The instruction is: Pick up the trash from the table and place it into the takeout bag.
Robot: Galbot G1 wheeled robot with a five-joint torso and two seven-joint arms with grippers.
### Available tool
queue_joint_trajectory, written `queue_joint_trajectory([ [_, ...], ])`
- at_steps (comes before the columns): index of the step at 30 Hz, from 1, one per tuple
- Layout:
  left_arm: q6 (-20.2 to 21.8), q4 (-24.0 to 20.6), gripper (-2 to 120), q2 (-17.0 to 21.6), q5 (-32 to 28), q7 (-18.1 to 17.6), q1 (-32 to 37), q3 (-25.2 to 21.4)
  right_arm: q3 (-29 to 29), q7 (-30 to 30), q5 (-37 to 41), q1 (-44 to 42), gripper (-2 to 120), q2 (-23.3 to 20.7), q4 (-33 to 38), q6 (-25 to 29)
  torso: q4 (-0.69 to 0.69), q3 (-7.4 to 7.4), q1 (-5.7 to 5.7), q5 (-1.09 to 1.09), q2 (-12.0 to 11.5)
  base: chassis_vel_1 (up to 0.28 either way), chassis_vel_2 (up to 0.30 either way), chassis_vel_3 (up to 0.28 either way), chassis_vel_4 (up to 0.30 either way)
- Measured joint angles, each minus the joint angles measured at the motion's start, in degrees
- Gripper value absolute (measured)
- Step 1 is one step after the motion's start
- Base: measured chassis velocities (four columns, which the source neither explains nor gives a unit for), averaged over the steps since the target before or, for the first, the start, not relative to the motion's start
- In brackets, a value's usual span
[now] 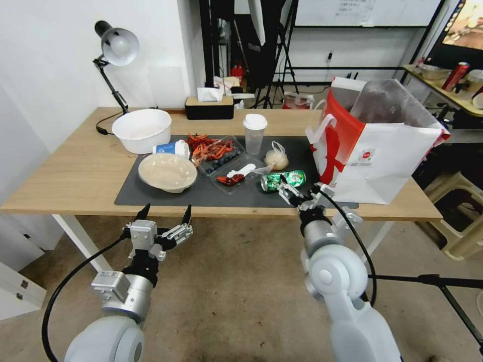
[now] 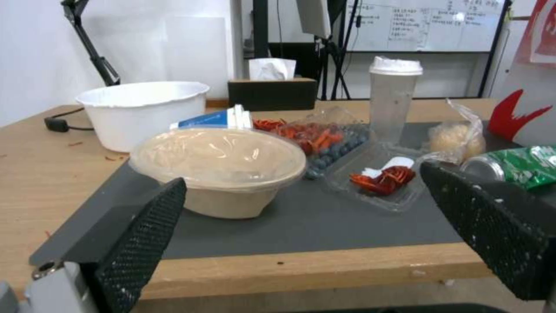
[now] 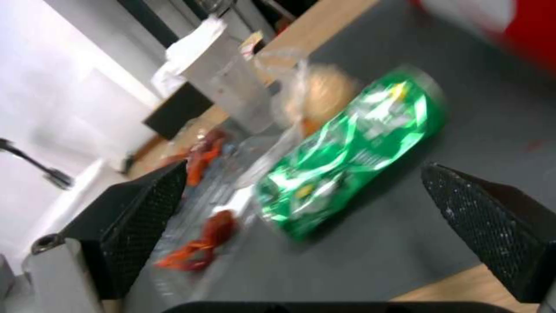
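Spread across the dark grey mat (image 1: 166,193) on the table (image 1: 75,171) — trash. At the mat's middle, a clear plastic tray (image 1: 224,161) holding red crayfish shells, blueberries and a white spoon. Left of the tray, a beige bowl (image 1: 167,172) under a clear lid; behind that, a blue-and-white paper cup (image 1: 171,148) on its side. Behind the tray, upright, a white-lidded cup (image 1: 254,133); beside it a knotted clear bag (image 1: 276,158) with something pale inside. At the mat's right end, the takeout bag (image 1: 382,151), upright, mouth open, foil lining showing. Just left of the bag, a crushed green can (image 1: 283,180) lying flat. Right pincer (image 1: 302,193) spread wide just before the can, not touching. Left pincer (image 1: 163,216) released, above and in front of the table's front edge.
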Motion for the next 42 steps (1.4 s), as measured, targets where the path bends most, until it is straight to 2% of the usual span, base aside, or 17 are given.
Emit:
queue_joint_trajectory([
  [1,-0.28,0.00,100,-0.06,0.18,0.07,0.25,0.00,0.13,0.65,4.28,0.78,100,0.60,-0.56,0.34,0.00,0.00,0.00,0.00,0.00,0.000,0.000,0.000,0.000],
  [3,-0.48,0.00,100,-0.12,0.33,0.09,0.39,-0.01,0.32,1.15,6.67,1.23,100,0.89,-0.89,0.48,0.01,0.00,0.00,0.00,0.00,0.000,0.000,0.000,0.000],
  [6,-1.15,0.00,100,-0.29,0.79,0.16,1.02,-0.01,1.87,3.97,15.28,3.23,100,2.00,-2.19,0.92,0.01,0.00,0.00,0.00,0.00,0.000,0.000,0.000,0.000],
  [9,-1.51,0.00,100,-0.38,1.00,0.18,1.32,-0.02,3.06,5.37,18.02,4.24,100,2.46,-2.92,0.99,0.00,0.00,0.00,0.00,0.00,0.000,0.000,0.000,0.000],
  [25,-2.97,0.20,100,-1.31,1.85,0.51,2.06,0.19,6.54,8.03,21.48,7.02,100,2.62,-6.36,0.93,0.00,0.00,0.00,0.00,0.00,0.000,0.000,0.000,0.000],
  [42,-3.39,0.30,100,-1.53,1.93,0.48,2.17,0.08,6.84,8.40,22.50,10.34,100,3.75,-11.91,0.87,0.00,0.00,0.00,0.00,0.00,0.000,0.000,0.000,0.000],
])
